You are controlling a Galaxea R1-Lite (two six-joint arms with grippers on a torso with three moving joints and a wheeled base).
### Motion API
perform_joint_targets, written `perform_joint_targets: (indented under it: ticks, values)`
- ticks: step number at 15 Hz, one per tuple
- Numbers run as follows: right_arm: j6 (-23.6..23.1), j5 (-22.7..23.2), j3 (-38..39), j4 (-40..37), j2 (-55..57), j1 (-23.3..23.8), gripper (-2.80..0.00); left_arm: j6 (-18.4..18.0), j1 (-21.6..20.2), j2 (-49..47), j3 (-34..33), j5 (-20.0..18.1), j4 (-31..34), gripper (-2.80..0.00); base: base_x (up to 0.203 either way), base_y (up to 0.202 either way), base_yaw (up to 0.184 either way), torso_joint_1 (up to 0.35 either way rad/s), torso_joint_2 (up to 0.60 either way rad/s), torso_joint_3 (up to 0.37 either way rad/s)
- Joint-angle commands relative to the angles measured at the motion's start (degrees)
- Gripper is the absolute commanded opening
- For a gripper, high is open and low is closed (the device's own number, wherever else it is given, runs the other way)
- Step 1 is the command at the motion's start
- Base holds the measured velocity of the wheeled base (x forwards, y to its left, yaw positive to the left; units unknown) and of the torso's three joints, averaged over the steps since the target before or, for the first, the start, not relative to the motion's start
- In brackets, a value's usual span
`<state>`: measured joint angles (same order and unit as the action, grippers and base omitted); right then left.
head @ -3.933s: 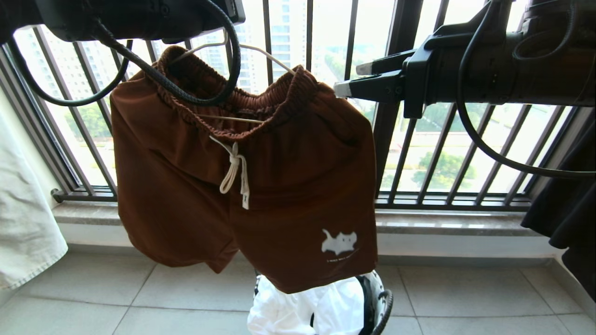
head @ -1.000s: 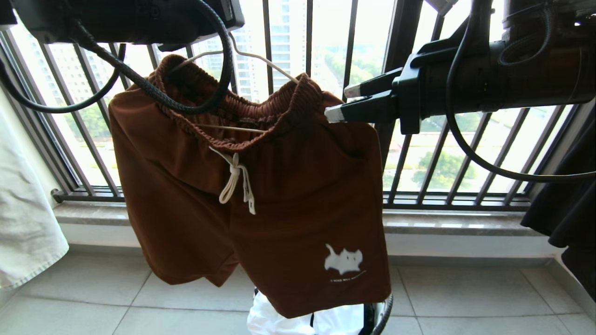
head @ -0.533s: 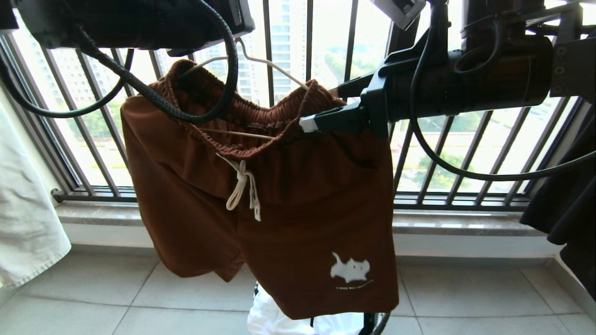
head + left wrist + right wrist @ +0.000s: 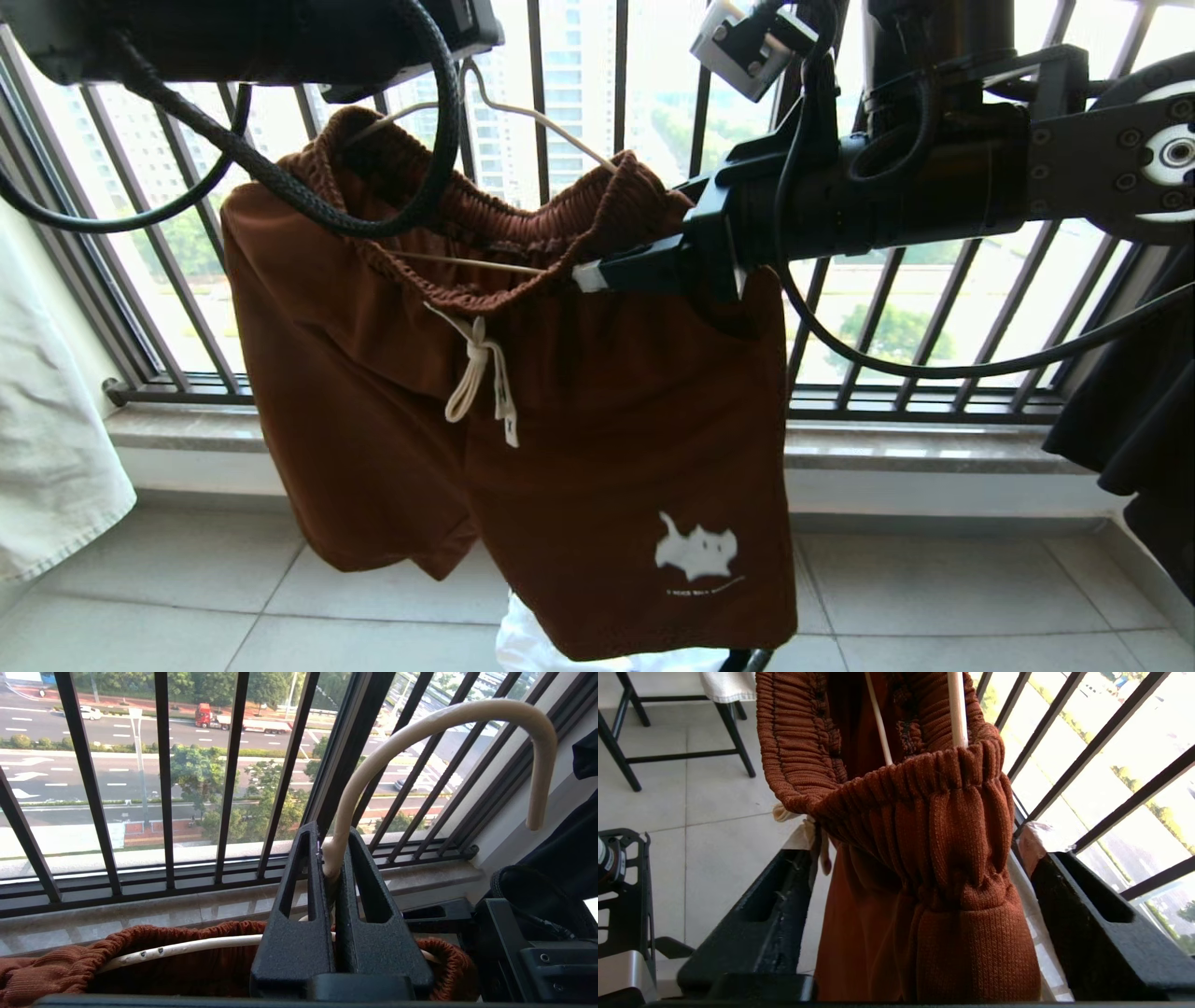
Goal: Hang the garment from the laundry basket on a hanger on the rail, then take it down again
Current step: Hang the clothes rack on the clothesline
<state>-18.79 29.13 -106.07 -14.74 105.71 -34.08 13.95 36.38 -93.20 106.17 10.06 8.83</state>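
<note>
So the brown shorts (image 4: pixel 523 392) are hanging on the cream wire hanger (image 4: pixel 434 742), dead centre of the head view, in front of the black window bars (image 4: pixel 621 84). The right gripper (image 4: pixel 920 914) comes in level from about 3 o'clock, and its fingers (image 4: pixel 1092 924) are spread wide with the end of the ribbed waistband (image 4: pixel 934 826) sitting right between them; one finger is on the room side of the fabric, the other on the window side, and neither looks to be squeezing it. From the head view only the near finger shows, its pale tip lying against the waistband at the shorts' 2 o'clock corner. The left gripper (image 4: pixel 334 858) is up at 11 o'clock above the shorts, mostly cut off by the frame edge, with its fingers (image 4: pixel 299 914) clamped tight on the hanger's neck just below the hook, which curls free in the air and isn't on anything. A white drawstring (image 4: pixel 481 373) dangles down the front, and there's a little white animal print (image 4: pixel 695 551) on the leg at 5 o'clock. Down at 6 o'clock a bit of the laundry basket (image 4: pixel 747 661) peeks out under the hem. A pale cloth (image 4: pixel 51 439) hangs at 9 o'clock, a black garment (image 4: pixel 1139 439) at 3.
</note>
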Motion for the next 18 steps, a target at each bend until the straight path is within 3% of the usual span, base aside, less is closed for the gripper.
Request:
perform_joint_targets:
  ticks: [1, 14, 15, 18]
  values:
    - [-0.1, 0.2, -0.2, -0.1, 0.3, -0.3, -2.8, 0.1, 0.0, 0.4, -0.2, 0.1, 0.1, -2.8, 0.0, 0.0, 0.0, 0.0, 0.0, 0.0]
    - [0.0, 0.1, 0.2, -0.2, -0.5, -1.2, -2.8, 0.0, -0.1, 0.6, -2.0, -1.4, -0.2, -2.8, 0.0, 0.0, 0.0, 0.0, 0.0, 0.0]
    - [0.0, 0.1, 0.1, -0.2, -0.5, -1.2, -2.8, 0.0, -0.1, 0.6, -1.9, -1.6, 0.0, 0.0, 0.0, 0.0, 0.0, 0.0, 0.0, 0.0]
    - [0.0, 0.1, 0.2, -0.2, -0.8, -1.2, -2.8, -0.2, -0.1, 0.6, -2.0, -1.6, 0.0, 0.0, 0.0, 0.0, 0.0, 0.0, 0.0, 0.0]
